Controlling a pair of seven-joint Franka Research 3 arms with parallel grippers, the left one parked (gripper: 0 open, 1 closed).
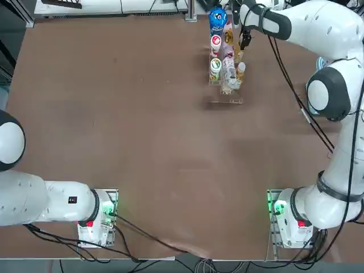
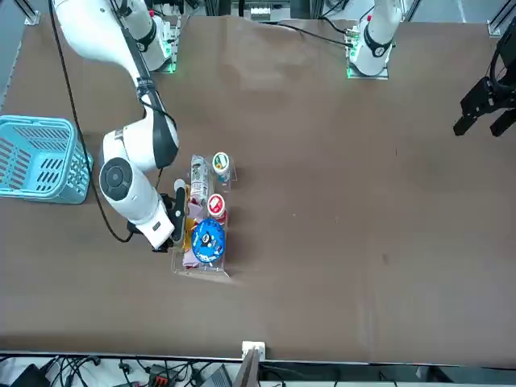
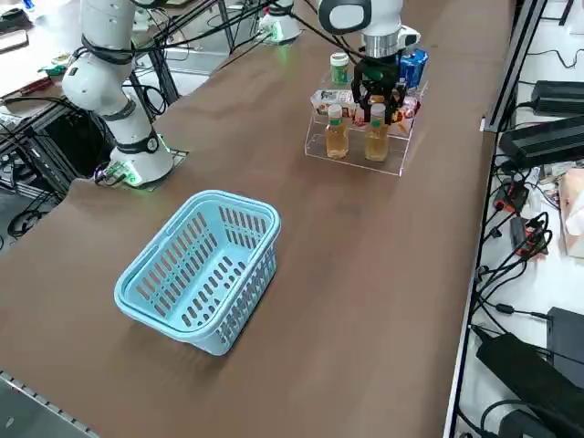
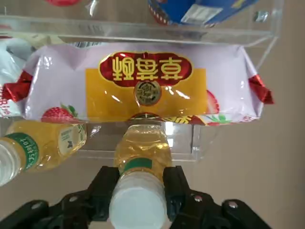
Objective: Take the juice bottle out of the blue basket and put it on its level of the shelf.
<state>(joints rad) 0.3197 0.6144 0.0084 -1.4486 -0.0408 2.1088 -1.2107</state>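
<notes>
Looking down the wrist view, we see the right pincer (image 4: 138, 188) clamped on the neck of the juice bottle (image 4: 141, 157), its black fingers (image 4: 107, 186) pressed against either side just under the white cap. The bottle stands upright at the front, lowest level of the shelf (image 3: 358, 151), and from the side view we cannot tell whether its base already rests on the acrylic. Just beside it on the same level stands the second juice bottle (image 3: 337, 133), also upright, with amber liquid and a white cap. Behind them, one step up, lies a pale purple snack packet (image 4: 143, 83) with a yellow and red label and strawberry pictures, flat across the rack. On the levels beyond it we make out a blue round-topped container (image 2: 208, 240), a red-capped bottle (image 2: 216, 206) and a green-lidded cup (image 2: 220, 164). The blue basket (image 3: 203, 267) sits well apart from the shelf on the brown worktop (image 1: 125, 125), nearer the side camera, with nothing visible inside its lattice walls.
</notes>
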